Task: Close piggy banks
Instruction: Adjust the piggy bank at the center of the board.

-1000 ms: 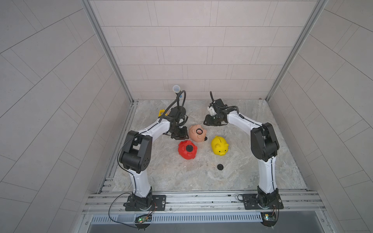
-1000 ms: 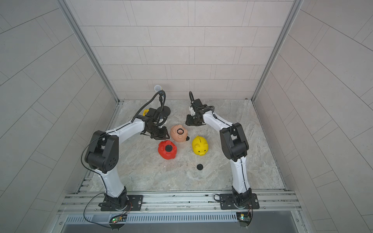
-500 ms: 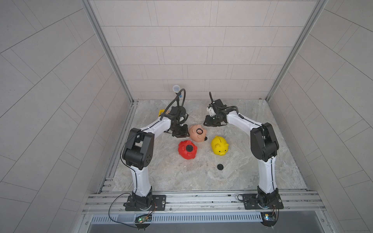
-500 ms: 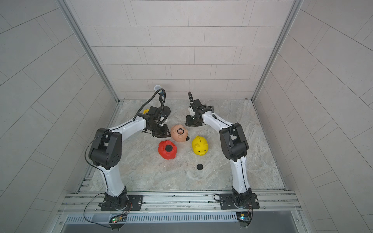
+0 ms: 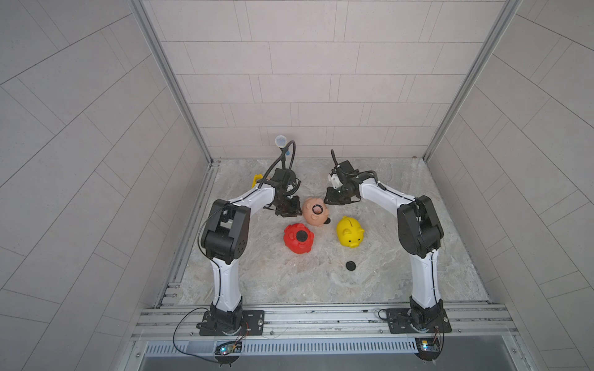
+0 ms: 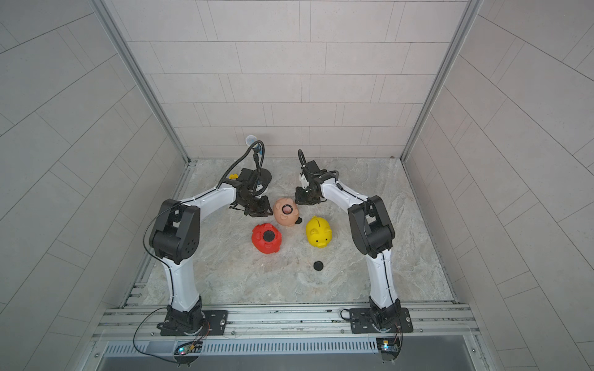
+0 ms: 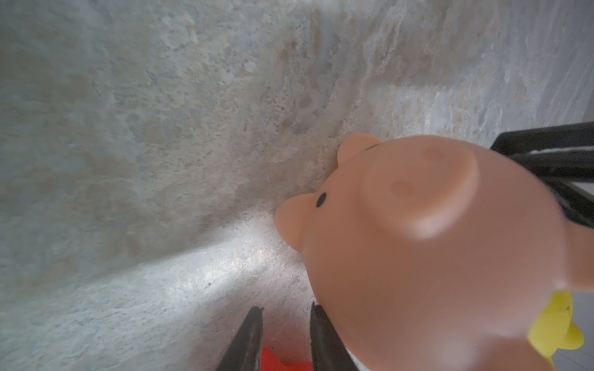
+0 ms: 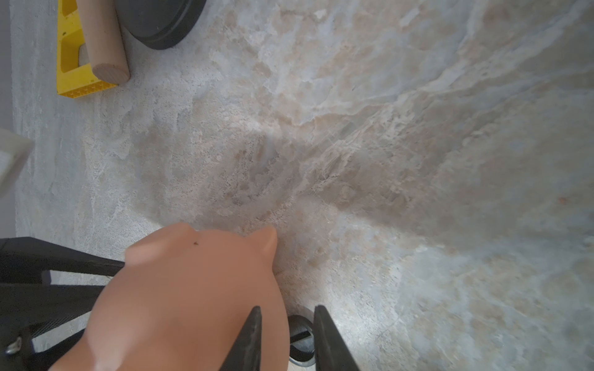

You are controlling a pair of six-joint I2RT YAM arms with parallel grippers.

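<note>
Pale tiled walls (image 5: 289, 80), marbled stone floor (image 5: 289, 282), aluminium rails (image 5: 321, 316)

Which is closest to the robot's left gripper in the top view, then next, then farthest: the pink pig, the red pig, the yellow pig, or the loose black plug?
From the left gripper:
1. Pink pig, right beside it.
2. Red pig, toward the front.
3. Yellow pig, past the pink one.
4. Black plug, frontmost.

3 pigs — red (image 5: 298, 238), yellow (image 5: 349, 235), peach-pink (image 5: 315, 212) — on a mottled beige-grey table (image 5: 418, 180).

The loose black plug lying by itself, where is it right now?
In both top views the loose black plug lies alone on the stone table, just in front of the yellow piggy bank, toward the robot's right arm base.
</note>
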